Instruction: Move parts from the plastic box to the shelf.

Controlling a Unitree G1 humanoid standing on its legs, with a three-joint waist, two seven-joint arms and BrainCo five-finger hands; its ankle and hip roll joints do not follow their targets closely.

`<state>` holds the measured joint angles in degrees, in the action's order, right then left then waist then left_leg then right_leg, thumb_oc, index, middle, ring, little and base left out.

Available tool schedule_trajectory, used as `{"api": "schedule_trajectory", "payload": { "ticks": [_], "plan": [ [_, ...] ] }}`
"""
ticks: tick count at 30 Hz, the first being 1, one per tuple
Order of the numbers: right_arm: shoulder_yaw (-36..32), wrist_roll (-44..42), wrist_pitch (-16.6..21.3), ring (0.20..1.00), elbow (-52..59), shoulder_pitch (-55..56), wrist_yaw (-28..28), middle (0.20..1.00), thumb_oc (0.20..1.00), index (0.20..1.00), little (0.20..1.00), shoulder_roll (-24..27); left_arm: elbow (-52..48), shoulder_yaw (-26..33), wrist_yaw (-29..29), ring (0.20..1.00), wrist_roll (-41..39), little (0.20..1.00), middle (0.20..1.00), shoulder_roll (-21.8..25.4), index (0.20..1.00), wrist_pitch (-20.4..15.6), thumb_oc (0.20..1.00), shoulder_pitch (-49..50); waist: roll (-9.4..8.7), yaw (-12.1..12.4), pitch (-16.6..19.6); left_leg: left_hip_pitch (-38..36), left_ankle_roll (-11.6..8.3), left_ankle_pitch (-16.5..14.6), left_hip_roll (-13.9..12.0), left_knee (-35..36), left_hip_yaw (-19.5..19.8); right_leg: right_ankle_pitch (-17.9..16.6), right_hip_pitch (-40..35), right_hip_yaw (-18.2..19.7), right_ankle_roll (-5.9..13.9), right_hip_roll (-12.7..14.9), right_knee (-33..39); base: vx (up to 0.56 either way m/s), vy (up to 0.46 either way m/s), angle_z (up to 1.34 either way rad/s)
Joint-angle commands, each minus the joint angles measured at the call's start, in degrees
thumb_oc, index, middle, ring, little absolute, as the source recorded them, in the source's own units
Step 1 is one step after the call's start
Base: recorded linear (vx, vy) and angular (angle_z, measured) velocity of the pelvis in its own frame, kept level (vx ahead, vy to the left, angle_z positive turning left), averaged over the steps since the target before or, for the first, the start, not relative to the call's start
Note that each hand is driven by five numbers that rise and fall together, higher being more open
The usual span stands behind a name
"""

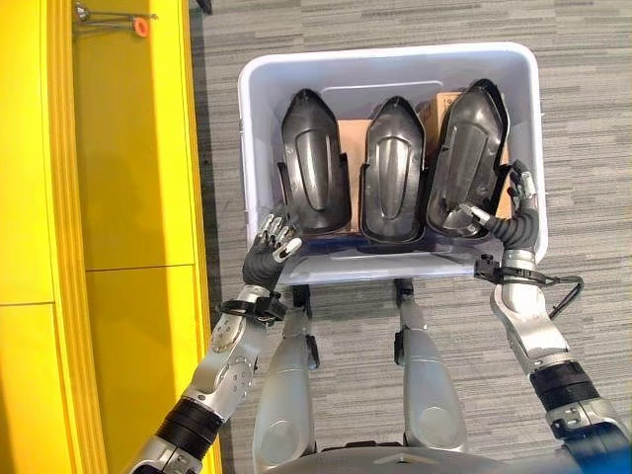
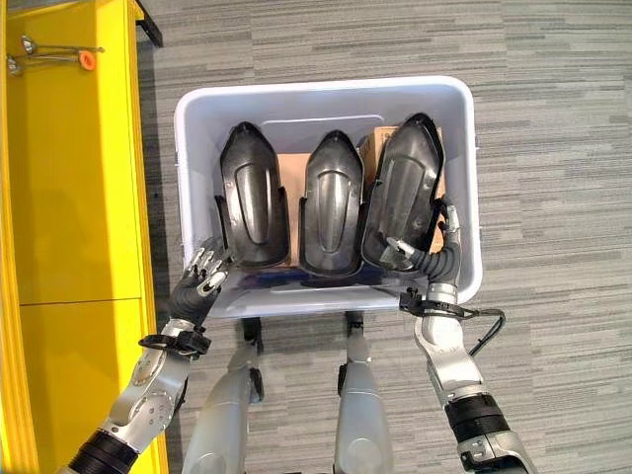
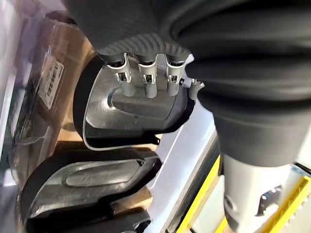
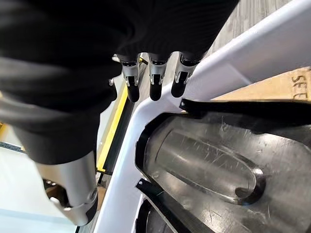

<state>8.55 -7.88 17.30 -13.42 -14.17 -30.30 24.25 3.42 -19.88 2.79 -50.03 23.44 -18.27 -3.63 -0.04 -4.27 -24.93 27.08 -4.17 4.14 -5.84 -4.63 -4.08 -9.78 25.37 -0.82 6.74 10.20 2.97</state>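
Looking through left eye: three black parts (image 1: 395,173) stand in plastic box (image 1: 257,128); yellow shelf (image 1: 128,148) at 9 o'clock. Left wrist: left robot hand (image 3: 146,77) spread, beside outer part. Right wrist: right robot hand (image 4: 153,80) relaxed at rim. Risk: glossy shells slipping, neighbours snagging.

Three black moulded plastic parts (image 1: 394,168) are seen with a semi-gloss, finely scratched surface. The plastic box (image 1: 259,118) is made of smooth, pale, slightly translucent plastic. Matt brown cardboard (image 1: 353,168) is seen behind the parts. The shelf (image 1: 128,158) is finished in smooth yellow. The floor (image 1: 583,148) is covered in grey striped carpet.
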Motion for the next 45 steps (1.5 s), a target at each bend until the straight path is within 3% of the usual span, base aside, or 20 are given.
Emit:
{"api": "schedule_trajectory", "payload": {
  "ticks": [1,23,34,43,45],
  "plan": [
    [-1.1,-2.6,2.7,1.000,0.0,-0.8,-1.8,1.000,1.000,1.000,1.000,1.4,-3.1,0.4,0.0,1.000,1.2,1.000,1.000,1.4,1.000,-2.6,1.000,0.6,0.44,0.4,3.3,0.8,-0.38,-4.3,-1.6,-5.4,1.3,4.7,3.7,1.3,1.13,2.5,-10.8,0.00,0.000,0.00],
    [-4.6,-2.9,2.4,1.000,-4.5,0.1,-5.1,1.000,1.000,1.000,1.000,1.2,-3.3,0.2,-0.4,1.000,0.7,1.000,1.000,1.8,1.000,-2.5,1.000,1.4,0.92,0.2,3.0,1.1,-0.26,-4.2,-1.4,-5.4,1.3,4.9,4.0,1.4,1.16,2.4,-11.2,0.00,0.000,0.00],
    [-2.1,-3.6,1.9,1.000,-7.7,-2.5,-4.2,1.000,1.000,1.000,1.000,0.5,-3.4,-0.2,-0.6,1.000,0.3,1.000,1.000,1.7,1.000,-2.6,1.000,1.1,1.20,0.6,2.8,1.6,-0.22,-4.2,-1.3,-5.6,1.4,4.9,4.6,1.3,1.07,2.3,-11.4,0.00,0.000,0.00],
    [-0.2,-4.4,0.8,1.000,-13.8,-6.2,-4.4,1.000,1.000,1.000,1.000,0.3,-3.6,-0.8,-0.5,1.000,-0.1,1.000,1.000,1.9,1.000,-2.5,1.000,0.7,1.71,1.3,2.4,2.5,-0.14,-4.0,-1.1,-5.8,1.7,4.9,5.0,0.9,1.01,2.5,-11.5,0.00,0.000,0.00],
    [0.0,-4.9,-0.2,1.000,-20.1,-10.0,-5.1,1.000,1.000,1.000,1.000,1.7,-4.0,-1.3,-1.0,1.000,-0.6,1.000,1.000,2.4,1.000,-2.7,1.000,0.5,2.12,1.8,2.0,3.1,-0.05,-4.0,-1.2,-6.2,1.8,5.0,5.5,1.0,1.00,2.5,-12.1,0.00,0.000,0.00]
  ]
}}
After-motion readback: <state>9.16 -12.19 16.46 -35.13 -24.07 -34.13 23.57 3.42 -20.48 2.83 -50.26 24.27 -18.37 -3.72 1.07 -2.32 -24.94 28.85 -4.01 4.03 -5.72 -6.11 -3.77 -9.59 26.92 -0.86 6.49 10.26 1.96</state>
